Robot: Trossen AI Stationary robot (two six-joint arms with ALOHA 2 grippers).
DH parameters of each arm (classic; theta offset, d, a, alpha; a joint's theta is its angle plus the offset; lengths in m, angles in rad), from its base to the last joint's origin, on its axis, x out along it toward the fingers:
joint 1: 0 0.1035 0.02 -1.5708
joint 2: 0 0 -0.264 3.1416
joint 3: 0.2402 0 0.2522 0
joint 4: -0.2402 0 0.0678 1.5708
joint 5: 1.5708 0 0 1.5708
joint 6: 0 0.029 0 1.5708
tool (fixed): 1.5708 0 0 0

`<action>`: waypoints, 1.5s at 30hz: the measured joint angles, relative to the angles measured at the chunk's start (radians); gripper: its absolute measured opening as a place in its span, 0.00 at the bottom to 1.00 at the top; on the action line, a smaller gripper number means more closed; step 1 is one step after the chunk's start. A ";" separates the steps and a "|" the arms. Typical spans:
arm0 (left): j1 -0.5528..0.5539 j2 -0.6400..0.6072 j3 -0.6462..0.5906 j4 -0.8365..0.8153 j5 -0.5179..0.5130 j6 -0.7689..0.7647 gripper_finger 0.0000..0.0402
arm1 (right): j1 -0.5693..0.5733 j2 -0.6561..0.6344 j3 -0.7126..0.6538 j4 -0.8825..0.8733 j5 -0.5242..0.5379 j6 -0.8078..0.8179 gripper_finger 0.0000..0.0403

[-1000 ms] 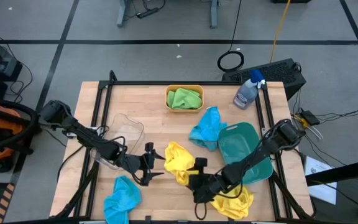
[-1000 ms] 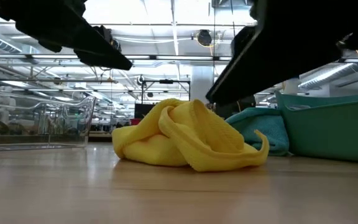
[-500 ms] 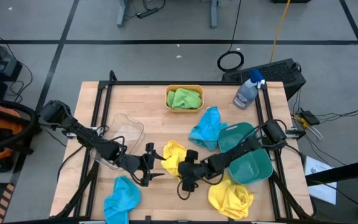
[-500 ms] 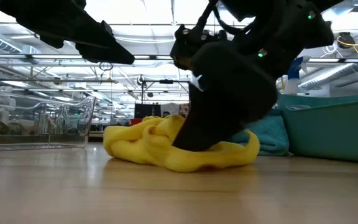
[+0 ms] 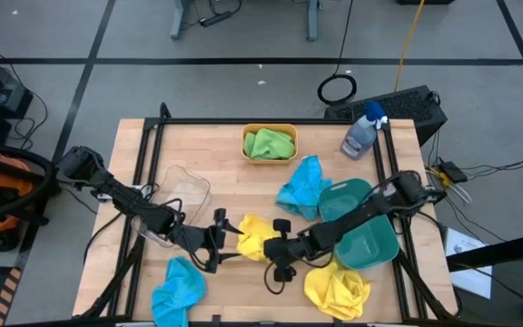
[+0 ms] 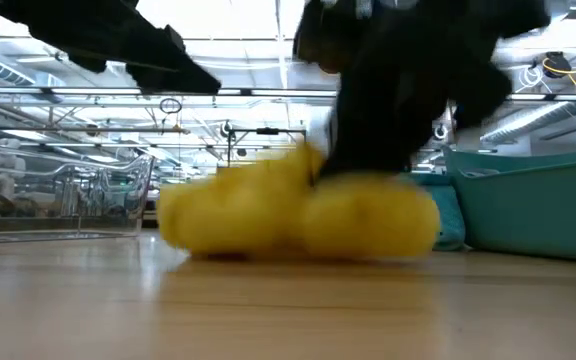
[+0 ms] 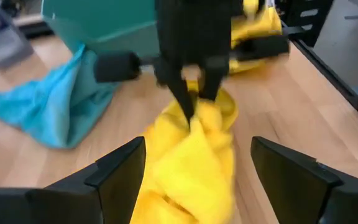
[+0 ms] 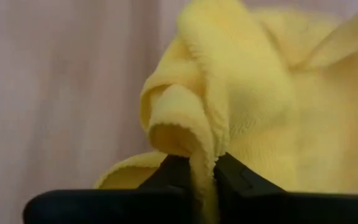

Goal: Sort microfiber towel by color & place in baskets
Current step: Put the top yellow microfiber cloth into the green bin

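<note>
A yellow microfiber towel (image 5: 251, 234) lies bunched at mid-table. My right gripper (image 5: 267, 245) has come from the table's right and is shut on it. My left gripper (image 5: 232, 242) stands open just left of this towel, touching nothing. A second yellow towel (image 5: 337, 289) lies near the front edge. One blue towel (image 5: 178, 289) lies front left. Another blue towel (image 5: 302, 189) lies against the teal basket (image 5: 367, 243). A green towel (image 5: 269, 143) lies in the orange-yellow basket (image 5: 246, 138). The clear basket (image 5: 182, 193) stands at the left. My right gripper pinches a raised fold (image 8: 194, 134) at the top of the yellow towel between its two fingers (image 7: 180, 99). The fingers slant down from the table's right. The rest of the towel spreads below them on the table (image 6: 268, 225).
A spray bottle (image 5: 363, 132) with a blue head stands at the far right corner. Black rails (image 5: 143, 173) run along the table's left and right sides. Bare wood (image 5: 216, 154) shows left of the orange-yellow basket.
My right gripper has moved from beside the front yellow towel toward the table's left and far side, come down on the middle yellow towel and shut on a fold of it. That towel has bunched up and shifted a little to the left.
</note>
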 joint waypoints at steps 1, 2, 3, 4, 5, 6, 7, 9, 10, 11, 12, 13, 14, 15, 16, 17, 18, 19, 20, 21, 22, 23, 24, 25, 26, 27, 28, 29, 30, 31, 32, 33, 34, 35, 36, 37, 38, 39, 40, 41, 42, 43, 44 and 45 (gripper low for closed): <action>-0.004 0.000 0.009 -0.001 0.000 0.022 0.74 | 0.002 -0.029 0.000 0.001 0.003 -0.024 0.03; -0.010 0.000 0.019 0.000 0.000 0.042 0.74 | 0.005 -0.059 0.002 0.005 0.007 -0.043 0.02; -0.015 -0.001 0.028 0.002 0.000 0.062 0.74 | 0.007 -0.087 0.003 0.009 0.016 -0.064 0.02; -0.020 -0.001 0.038 0.004 0.000 0.079 0.74 | 0.011 -0.111 0.003 0.012 0.036 -0.083 0.02; -0.027 -0.001 0.047 0.005 0.000 0.088 0.74 | 0.017 -0.134 0.003 0.012 0.063 -0.100 0.02; -0.032 -0.001 0.056 0.005 0.002 0.101 0.74 | 0.023 -0.156 0.003 0.011 0.092 -0.122 0.02; -0.037 -0.001 0.065 0.003 0.002 0.111 0.74 | 0.029 -0.177 0.003 0.012 0.117 -0.145 0.02; -0.049 -0.001 0.084 0.003 0.000 0.134 0.74 | 0.045 -0.223 0.003 0.018 0.161 -0.192 0.02; -0.057 -0.001 0.093 0.003 -0.001 0.142 0.74 | 0.054 -0.241 0.003 0.022 0.183 -0.207 0.02; -0.064 -0.001 0.101 0.003 -0.002 0.153 0.74 | 0.063 -0.256 0.003 0.025 0.206 -0.212 0.02; -0.071 -0.001 0.108 0.002 -0.003 0.164 0.74 | 0.072 -0.270 0.003 0.026 0.232 -0.218 0.02; -0.079 -0.001 0.115 -0.001 -0.005 0.179 0.74 | 0.083 -0.279 0.003 0.026 0.259 -0.226 0.02; -0.088 -0.002 0.124 -0.009 -0.009 0.198 0.74 | 0.092 -0.285 0.003 0.029 0.282 -0.232 0.02; -0.099 -0.005 0.133 -0.014 -0.021 0.219 0.74 | 0.103 -0.292 0.003 0.034 0.304 -0.236 0.02; -0.110 -0.010 0.144 -0.027 -0.037 0.242 0.74 | 0.112 -0.296 0.003 0.037 0.323 -0.238 0.02; -0.121 -0.013 0.160 -0.042 -0.057 0.266 0.74 | 0.119 -0.297 0.003 0.040 0.337 -0.236 0.02; -0.132 -0.014 0.177 -0.056 -0.082 0.289 0.74 | 0.126 -0.298 0.003 0.045 0.348 -0.233 0.02; -0.145 -0.016 0.192 -0.073 -0.115 0.311 0.74 | 0.133 -0.297 0.003 0.048 0.359 -0.231 0.02; -0.157 -0.019 0.203 -0.094 -0.150 0.331 0.74 | 0.138 -0.295 0.003 0.057 0.361 -0.229 0.02; -0.168 -0.020 0.216 -0.108 -0.185 0.350 0.74 | 0.140 -0.291 0.003 0.081 0.363 -0.229 0.02; -0.176 -0.020 0.227 -0.110 -0.216 0.366 0.74 | 0.142 -0.286 0.003 0.111 0.363 -0.229 0.02; -0.183 -0.021 0.233 -0.109 -0.247 0.375 0.74 | 0.144 -0.280 0.003 0.141 0.363 -0.231 0.02; -0.191 -0.022 0.235 -0.108 -0.273 0.380 0.74 | 0.144 -0.273 0.003 0.175 0.364 -0.242 0.02; -0.199 -0.022 0.235 -0.110 -0.291 0.389 0.74 | 0.144 -0.265 0.003 0.208 0.363 -0.259 0.02; -0.205 -0.022 0.235 -0.111 -0.304 0.397 0.74 | 0.144 -0.257 0.003 0.244 0.364 -0.280 0.02; -0.214 -0.022 0.235 -0.114 -0.319 0.402 0.74 | 0.143 -0.249 0.003 0.288 0.367 -0.312 0.02; -0.222 -0.022 0.235 -0.115 -0.334 0.404 0.74 | 0.141 -0.243 0.003 0.333 0.366 -0.357 0.02; -0.226 -0.022 0.235 -0.120 -0.347 0.405 0.74 | 0.139 -0.243 0.003 0.359 0.358 -0.392 0.02; -0.229 -0.022 0.235 -0.125 -0.365 0.414 0.74 | 0.137 -0.243 0.003 0.384 0.358 -0.414 0.02; -0.233 -0.022 0.235 -0.128 -0.392 0.428 0.74 | 0.137 -0.243 0.004 0.412 0.358 -0.428 0.02; -0.236 -0.021 0.235 -0.128 -0.431 0.442 0.74 | 0.137 -0.243 0.004 0.431 0.359 -0.434 0.02; -0.238 -0.021 0.235 -0.126 -0.466 0.459 0.74 | 0.136 -0.243 0.004 0.447 0.359 -0.439 0.02; -0.239 -0.021 0.236 -0.124 -0.498 0.477 0.74 | 0.136 -0.243 0.004 0.462 0.359 -0.448 0.02; -0.239 -0.021 0.235 -0.124 -0.525 0.488 0.74 | 0.136 -0.243 0.004 0.469 0.359 -0.455 0.02; -0.239 -0.021 0.235 -0.124 -0.546 0.501 0.74 | 0.136 -0.243 0.004 0.473 0.358 -0.459 0.02; -0.239 -0.021 0.235 -0.124 -0.561 0.503 0.74 | 0.137 -0.244 0.004 0.474 0.357 -0.460 0.02; -0.239 -0.021 0.235 -0.124 -0.571 0.503 0.74 | 0.137 -0.244 0.004 0.472 0.356 -0.459 0.02; -0.239 -0.021 0.236 -0.124 -0.573 0.503 0.74 | 0.137 -0.244 0.004 0.469 0.355 -0.458 0.02; -0.240 -0.021 0.235 -0.124 -0.574 0.503 0.74 | 0.137 -0.244 0.004 0.466 0.355 -0.457 0.02; -0.240 -0.021 0.235 -0.124 -0.574 0.502 0.74 | 0.137 -0.244 0.004 0.467 0.354 -0.457 0.02; -0.241 -0.021 0.235 -0.122 -0.574 0.502 0.74 | 0.137 -0.244 0.004 0.468 0.355 -0.457 0.02; -0.241 -0.021 0.235 -0.118 -0.574 0.499 0.74 | 0.137 -0.244 0.004 0.472 0.355 -0.458 0.02; -0.241 -0.021 0.235 -0.113 -0.574 0.494 0.74 | 0.136 -0.244 0.004 0.478 0.355 -0.460 0.02; -0.241 -0.021 0.235 -0.111 -0.571 0.486 0.74 | 0.135 -0.244 0.004 0.482 0.355 -0.462 0.02</action>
